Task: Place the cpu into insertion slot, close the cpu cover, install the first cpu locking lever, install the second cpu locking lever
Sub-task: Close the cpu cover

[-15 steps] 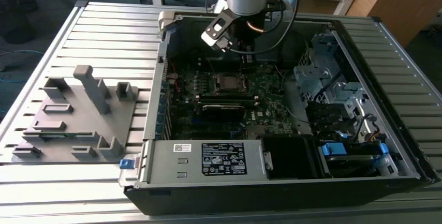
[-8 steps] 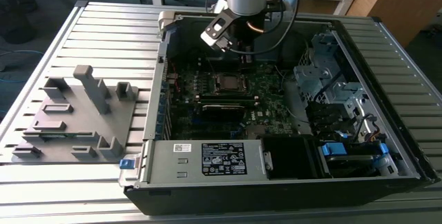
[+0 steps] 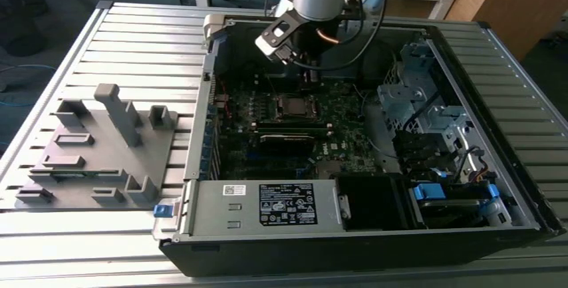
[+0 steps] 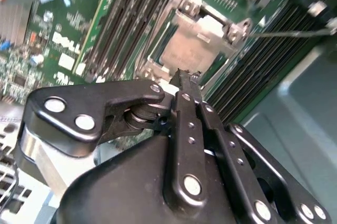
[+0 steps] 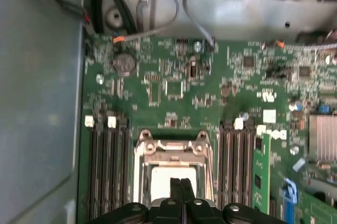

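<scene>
Gripper (image 4: 185,75): fingers pressed together, nothing pinched. The tips hang over the near edge of the cpu (image 4: 185,50); cannot tell whether they touch it. The cpu lies flat in the insertion slot (image 3: 293,105), silver top up. The cpu cover (image 5: 174,140) frames the chip, with black memory slots (image 5: 108,171) on both sides. In the exterior view the arm stands at 12 o'clock from the slot. A grey fixture plate (image 3: 89,155) lies at 9 o'clock from the computer case (image 3: 355,255) on the slatted table (image 3: 142,48).
</scene>
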Action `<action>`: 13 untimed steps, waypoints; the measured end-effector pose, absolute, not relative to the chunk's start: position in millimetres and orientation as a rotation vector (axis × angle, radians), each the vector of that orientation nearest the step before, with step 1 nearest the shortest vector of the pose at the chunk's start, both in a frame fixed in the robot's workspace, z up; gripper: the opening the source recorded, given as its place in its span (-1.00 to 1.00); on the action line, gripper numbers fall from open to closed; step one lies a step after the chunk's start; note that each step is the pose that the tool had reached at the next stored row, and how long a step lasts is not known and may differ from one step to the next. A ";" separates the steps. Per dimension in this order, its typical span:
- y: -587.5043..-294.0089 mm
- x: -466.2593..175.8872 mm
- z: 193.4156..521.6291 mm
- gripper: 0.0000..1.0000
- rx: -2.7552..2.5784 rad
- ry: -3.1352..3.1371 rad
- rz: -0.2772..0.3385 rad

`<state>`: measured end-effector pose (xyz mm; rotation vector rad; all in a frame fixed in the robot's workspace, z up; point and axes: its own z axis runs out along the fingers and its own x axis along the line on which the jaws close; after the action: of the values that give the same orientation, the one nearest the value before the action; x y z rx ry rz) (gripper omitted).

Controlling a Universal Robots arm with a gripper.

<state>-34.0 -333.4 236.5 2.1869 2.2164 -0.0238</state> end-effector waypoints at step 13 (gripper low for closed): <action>-333.4 -34.0 235.5 -0.77 2.205 2.237 -0.095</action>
<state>-34.0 -333.4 235.5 2.2050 2.2366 -0.0946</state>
